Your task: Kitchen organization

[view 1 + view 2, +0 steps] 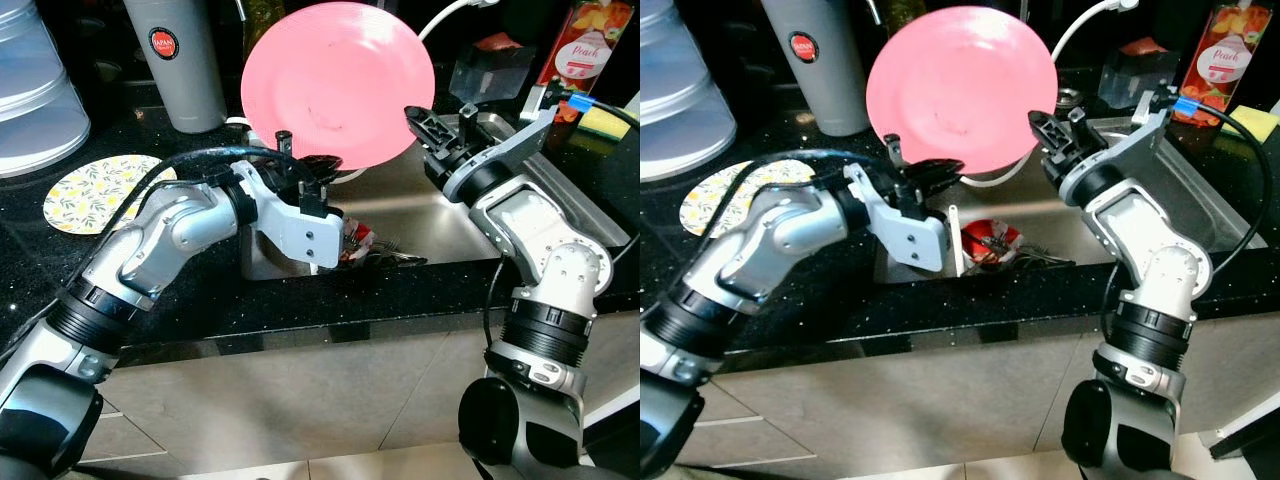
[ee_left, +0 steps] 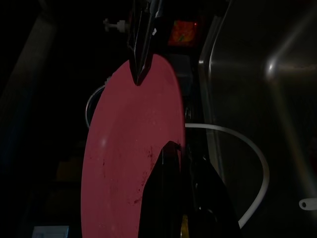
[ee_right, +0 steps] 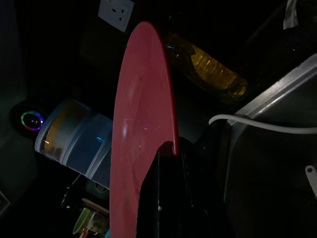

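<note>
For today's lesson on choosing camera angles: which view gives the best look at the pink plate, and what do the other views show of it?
The left eye view: the pink plate faces the camera, its whole round face lit, held upright above the sink by the left gripper and right gripper. The right eye view nearly matches. Both wrist views are dark, showing it nearly edge-on.

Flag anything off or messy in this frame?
The pink plate is dirty: dark specks and smears on its face. It is held upright over the sink, left gripper on its lower rim, right gripper on its side rim. Red packaging and utensils lie jumbled in the basin.
</note>
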You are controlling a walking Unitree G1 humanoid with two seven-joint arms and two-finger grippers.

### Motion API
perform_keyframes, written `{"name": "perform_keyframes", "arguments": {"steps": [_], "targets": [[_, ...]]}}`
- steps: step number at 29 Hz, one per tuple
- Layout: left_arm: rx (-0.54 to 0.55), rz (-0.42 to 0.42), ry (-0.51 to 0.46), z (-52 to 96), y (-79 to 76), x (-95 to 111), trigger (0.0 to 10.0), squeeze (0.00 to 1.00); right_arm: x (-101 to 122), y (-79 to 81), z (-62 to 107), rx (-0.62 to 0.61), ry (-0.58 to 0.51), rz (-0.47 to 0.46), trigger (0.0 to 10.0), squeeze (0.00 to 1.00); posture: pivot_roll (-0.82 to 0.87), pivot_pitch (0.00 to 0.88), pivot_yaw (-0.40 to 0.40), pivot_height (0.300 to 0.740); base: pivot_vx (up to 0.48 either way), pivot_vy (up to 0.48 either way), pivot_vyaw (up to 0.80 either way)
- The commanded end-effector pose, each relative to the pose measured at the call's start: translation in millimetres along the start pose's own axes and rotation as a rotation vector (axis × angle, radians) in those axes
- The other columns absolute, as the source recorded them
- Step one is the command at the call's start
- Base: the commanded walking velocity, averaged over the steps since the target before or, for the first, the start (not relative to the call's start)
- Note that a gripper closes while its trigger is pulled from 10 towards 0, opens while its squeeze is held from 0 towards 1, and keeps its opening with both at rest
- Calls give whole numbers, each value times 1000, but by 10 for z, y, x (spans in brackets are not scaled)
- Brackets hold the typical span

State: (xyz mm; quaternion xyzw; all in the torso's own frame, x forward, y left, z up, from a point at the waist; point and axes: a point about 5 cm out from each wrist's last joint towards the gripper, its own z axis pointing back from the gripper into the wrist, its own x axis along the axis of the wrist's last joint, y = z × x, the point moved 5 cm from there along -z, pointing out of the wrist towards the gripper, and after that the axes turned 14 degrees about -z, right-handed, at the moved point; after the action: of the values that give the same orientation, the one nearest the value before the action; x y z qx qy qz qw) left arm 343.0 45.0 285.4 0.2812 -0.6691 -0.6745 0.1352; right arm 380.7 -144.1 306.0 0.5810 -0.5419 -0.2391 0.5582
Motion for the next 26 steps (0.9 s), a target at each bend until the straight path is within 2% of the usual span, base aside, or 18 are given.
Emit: {"name": "perform_keyframes", "arguments": {"steps": [1, 2, 3, 4, 5, 6, 7, 8, 9, 10, 11, 12, 15, 19, 21, 22, 23, 26], "targets": [[14, -10, -36, -33, 25, 78, 10000, 0, -60, -60, -16, -26, 20, 5, 0, 0, 53, 11, 10, 740, 0, 0, 0], [8, -8, -38, -35, 6, 87, 10000, 0, -58, -70, -19, -31, 15, 11, 0, 0, 53, 11, 10, 740, 0, 0, 0], [-1, 13, -37, -38, -18, 94, 10000, 549, -61, -73, -23, -36, 10, 21, 0, 0, 55, 13, 8, 740, 0, 0, 0], [-4, 29, -37, -39, -30, 96, 10000, 549, -64, -74, -26, -40, 7, 29, 0, 0, 55, 13, 8, 740, 0, 0, 0], [3, 57, -25, -38, -20, 75, 10000, 1000, -64, -74, -27, -42, 2, 37, 0, 0, 55, 13, 8, 740, 0, 0, 0], [10, 75, -17, -37, -10, 59, 10000, 1000, -63, -74, -29, -44, -1, 41, 0, 0, 55, 13, 8, 740, 0, 0, 0], [15, 84, -12, -37, -3, 49, 10000, 1000, -62, -75, -29, -45, -3, 43, 2392, 0, 55, 13, 8, 740, 0, 0, 0], [2, 127, -5, -28, -20, 37, 10000, 1000, -53, -81, -27, -52, -10, 55, 2392, 0, 56, 19, 11, 740, 0, 0, 0], [2, 127, -5, -28, -20, 37, 10000, 1000, -53, -81, -27, -52, -10, 55, 2392, 0, 56, 19, 11, 740, 0, 0, 0], [9, 250, 1, -22, -16, 49, 10000, 0, -11, -115, -18, -73, -36, 76, 10000, 0, 56, 19, 11, 740, 0, 0, 0], [12, 340, -1, -18, -19, 64, 10000, 0, 21, -139, -11, -88, -55, 91, 10000, 0, 56, 19, 11, 740, 0, 0, 0], [-3, 488, -19, -5, -72, 138, 10000, 0, 122, -213, 9, -126, -112, 99, 10000, 0, 71, 32, 16, 740, 0, 0, 0], [-17, 550, -8, 29, -113, 143, 10000, 0, 197, -280, 29, -156, -150, 110, 10000, 0, 74, 35, 16, 740, 0, 0, 0], [-13, 582, 19, 78, -107, 71, 10000, 0, 244, -350, 48, -193, -170, 150, 10000, 0, 76, 38, 15, 740, 0, 0, 0], [0, 613, 82, 148, -113, -81, 10000, 0, 273, -489, 73, -264, -181, 222, 10000, 0, 77, 38, 15, 740, 0, 0, 0], [0, 613, 82, 148, -113, -81, 10000, 0, 273, -489, 73, -264, -181, 222, 10000, 0, 77, 38, 15, 740, 0, 0, 0], [14, 630, 130, 194, -113, -191, 10000, 0, 270, -611, 91, -317, -179, 265, 10000, 0, 77, 38, 15, 740, 0, 0, 0], [22, 652, 209, 266, -139, -346, 10000, 0, 241, -807, 128, -406, -164, 352, 10000, 0, 77, 38, 15, 740, 0, 0, 0]]}}
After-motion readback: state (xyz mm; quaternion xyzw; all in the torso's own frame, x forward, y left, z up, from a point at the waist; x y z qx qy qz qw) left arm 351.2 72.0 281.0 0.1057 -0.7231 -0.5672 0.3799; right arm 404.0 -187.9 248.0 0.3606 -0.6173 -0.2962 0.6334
